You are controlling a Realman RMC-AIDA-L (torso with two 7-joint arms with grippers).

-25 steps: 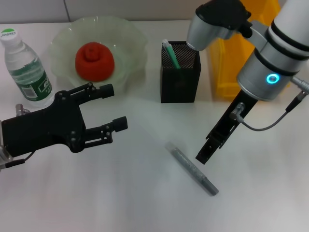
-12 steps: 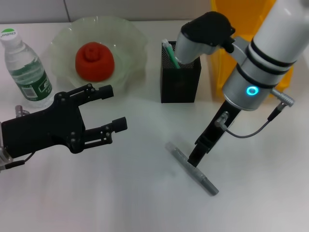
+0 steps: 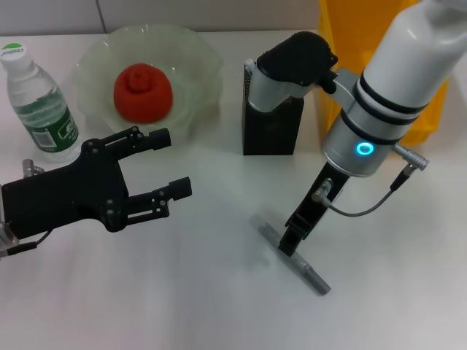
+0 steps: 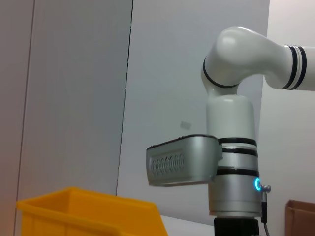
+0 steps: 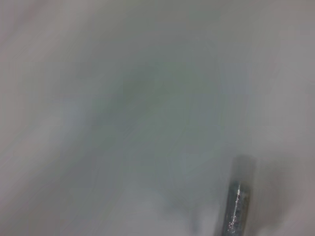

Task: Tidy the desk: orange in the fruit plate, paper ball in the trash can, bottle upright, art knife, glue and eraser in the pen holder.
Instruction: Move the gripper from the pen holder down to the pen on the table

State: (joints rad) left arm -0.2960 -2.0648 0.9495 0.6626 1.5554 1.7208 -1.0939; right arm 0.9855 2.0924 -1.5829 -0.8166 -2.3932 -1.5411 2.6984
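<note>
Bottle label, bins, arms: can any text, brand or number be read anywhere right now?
Water bottle cap: a small mark, too blurred to read.
Water bottle label: green and white print, too small to read.
Pen holder, yellow bin, art knife: no text visible.

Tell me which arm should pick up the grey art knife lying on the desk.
Right. The right gripper is directly over the art knife; the left gripper hovers open, well away near the fruit plate.

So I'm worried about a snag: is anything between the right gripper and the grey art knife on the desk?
Nothing visible stands in the way. In the head view the right gripper is directly over the middle of the art knife, which lies flat on bare desk, apart from the pen holder.
</note>
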